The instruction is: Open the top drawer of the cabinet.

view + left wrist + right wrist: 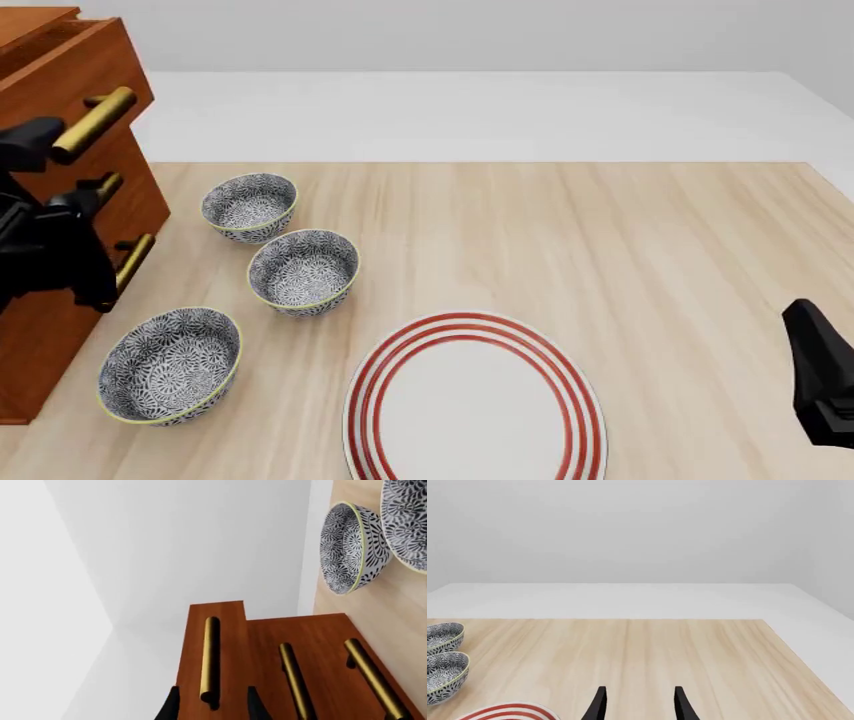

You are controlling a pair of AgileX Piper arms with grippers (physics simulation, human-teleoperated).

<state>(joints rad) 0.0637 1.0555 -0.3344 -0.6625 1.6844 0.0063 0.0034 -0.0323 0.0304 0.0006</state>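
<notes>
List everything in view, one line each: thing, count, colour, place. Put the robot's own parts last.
cabinet: one, reddish-brown wood, left edge of the table.
top drawer: one, reddish-brown, standing out ahead of the two drawers below.
handles: three, brass bars, one on each drawer front.
bowls: three, black-and-white patterned, in a row on the table beside the cabinet.
plate: one, white with red rings, near edge of the table, centre.
table: one, light wood.
left tool: one, black, fingers either side of the top drawer's handle; whether they touch it is unclear.
right tool: one, black, open, over bare table at the right.
</notes>
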